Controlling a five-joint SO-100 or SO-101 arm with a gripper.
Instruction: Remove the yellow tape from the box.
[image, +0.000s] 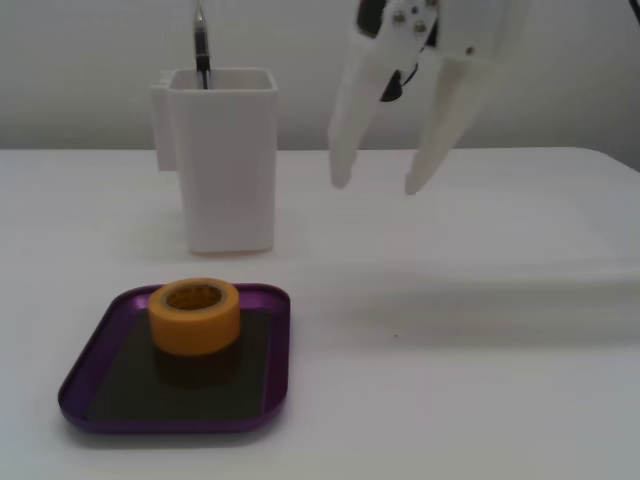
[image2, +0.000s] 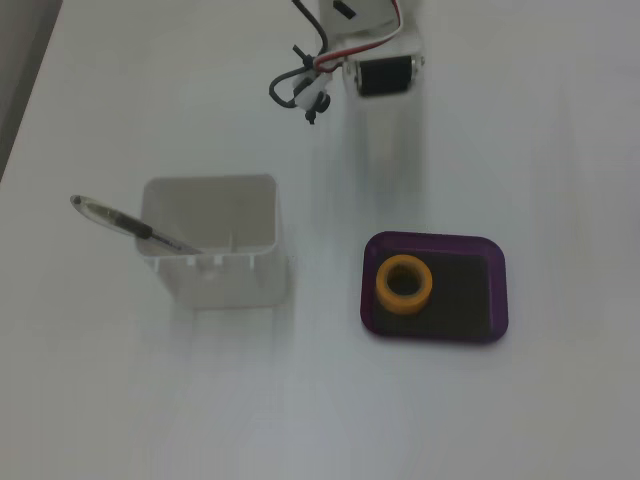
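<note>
A white desk (image: 480, 400) carries a shallow purple tray, the box (image: 105, 345), with the yellow tape (image: 194, 315) standing on its dark bottom, hollow core facing up. Seen from above, the roll (image2: 404, 284) sits toward the left end of the tray (image2: 493, 300).

The white tool (image: 372, 186) hangs in the air, well apart from the tray and higher than the roll, with its two fingers spread apart and pointing down, holding nothing. By my judgement the task has barely begun: the tape is untouched inside the box, and the reach, the grasp and the lift out are all left to do.

A tall white square container (image: 223, 160) stands behind the tray with a pen (image2: 130, 226) leaning in it. The arm is cut off at the top edge in both fixed views; from above, only its motor and wires show, the fingertips hard to make out.
</note>
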